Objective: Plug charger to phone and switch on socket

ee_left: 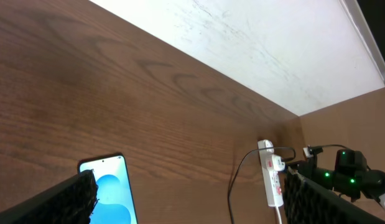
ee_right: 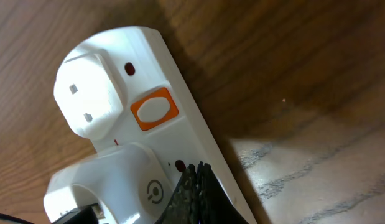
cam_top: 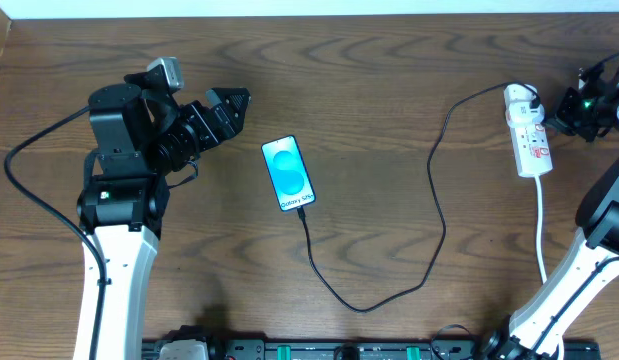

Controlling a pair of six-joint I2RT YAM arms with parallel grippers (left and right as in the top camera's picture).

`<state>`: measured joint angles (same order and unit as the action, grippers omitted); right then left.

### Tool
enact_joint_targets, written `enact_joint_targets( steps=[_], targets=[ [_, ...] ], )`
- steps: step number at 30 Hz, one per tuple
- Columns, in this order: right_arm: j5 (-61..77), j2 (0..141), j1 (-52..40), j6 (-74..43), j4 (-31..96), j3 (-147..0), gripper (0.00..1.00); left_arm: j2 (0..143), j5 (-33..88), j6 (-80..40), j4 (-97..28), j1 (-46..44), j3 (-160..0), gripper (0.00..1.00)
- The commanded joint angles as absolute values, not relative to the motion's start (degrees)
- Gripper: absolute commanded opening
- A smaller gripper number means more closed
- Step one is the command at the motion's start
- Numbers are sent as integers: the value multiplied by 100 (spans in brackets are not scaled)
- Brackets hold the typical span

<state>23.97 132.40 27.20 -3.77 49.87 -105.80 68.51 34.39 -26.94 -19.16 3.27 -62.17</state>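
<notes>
The phone [cam_top: 289, 172] lies face up mid-table, its screen lit blue; it also shows in the left wrist view [ee_left: 111, 193]. The thin black charger cable [cam_top: 436, 200] runs from the phone's lower end, loops toward the front and rises to the far end of the white power strip [cam_top: 532, 140]. My left gripper [cam_top: 227, 102] is open and empty, left of the phone. My right gripper [ee_right: 195, 174] is shut, its tips touching the strip [ee_right: 198, 134] beside a small red dot. An orange switch [ee_right: 153, 110] and a white plug [ee_right: 89, 93] sit on the strip.
The strip's white cord [cam_top: 541, 230] runs toward the front edge at the right. A white wall [ee_left: 254, 43] borders the table's far side. My right arm [ee_left: 351, 174] shows beside the strip [ee_left: 271, 182] in the left wrist view.
</notes>
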Motion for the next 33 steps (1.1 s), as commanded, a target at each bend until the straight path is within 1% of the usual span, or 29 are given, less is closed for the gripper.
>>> enact_joint_targets(
  steps=[1, 33],
  targets=[
    [2497, 13397, 2585, -257, 5057, -10595, 1, 6858, 3496, -2596, -1925, 346, -6195, 95],
    [2451, 13417, 2141, -248, 5649, -10547, 1, 6858, 3496, -2596, -1922, 346, -6195, 95]
  ],
)
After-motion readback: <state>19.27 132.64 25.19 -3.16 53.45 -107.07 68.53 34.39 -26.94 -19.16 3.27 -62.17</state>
